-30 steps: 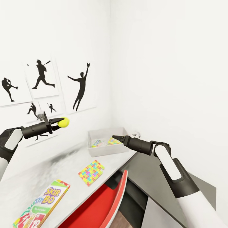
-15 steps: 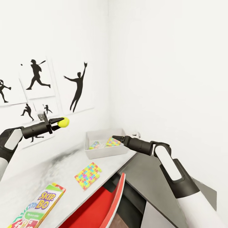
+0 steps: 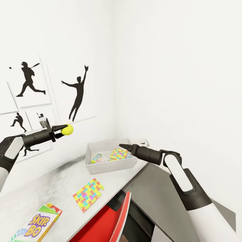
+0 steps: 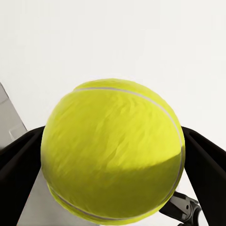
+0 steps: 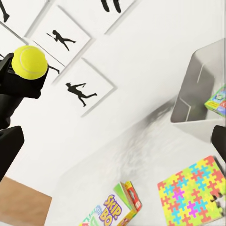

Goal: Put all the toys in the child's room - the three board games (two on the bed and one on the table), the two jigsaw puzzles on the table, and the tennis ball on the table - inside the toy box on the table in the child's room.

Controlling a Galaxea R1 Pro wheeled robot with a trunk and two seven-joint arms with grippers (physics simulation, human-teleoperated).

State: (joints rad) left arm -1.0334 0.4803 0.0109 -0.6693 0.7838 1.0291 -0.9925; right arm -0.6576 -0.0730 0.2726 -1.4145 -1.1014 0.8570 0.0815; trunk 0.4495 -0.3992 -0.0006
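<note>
My left gripper [image 3: 66,129] has its jaws clamped on the tennis ball [image 3: 69,129], yellow-green with a pale seam, held in the air left of the toy box [image 3: 101,166]. My right gripper [image 3: 121,146] hovers over the box, jaws wide open with nothing between them. One jigsaw puzzle [image 3: 88,194] lies on the tabletop [image 3: 53,188] nearer me.

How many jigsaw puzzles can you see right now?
2. One jigsaw puzzle lies flat on the table, short of the toy box. The other is inside the toy box. More may be hidden there.
</note>
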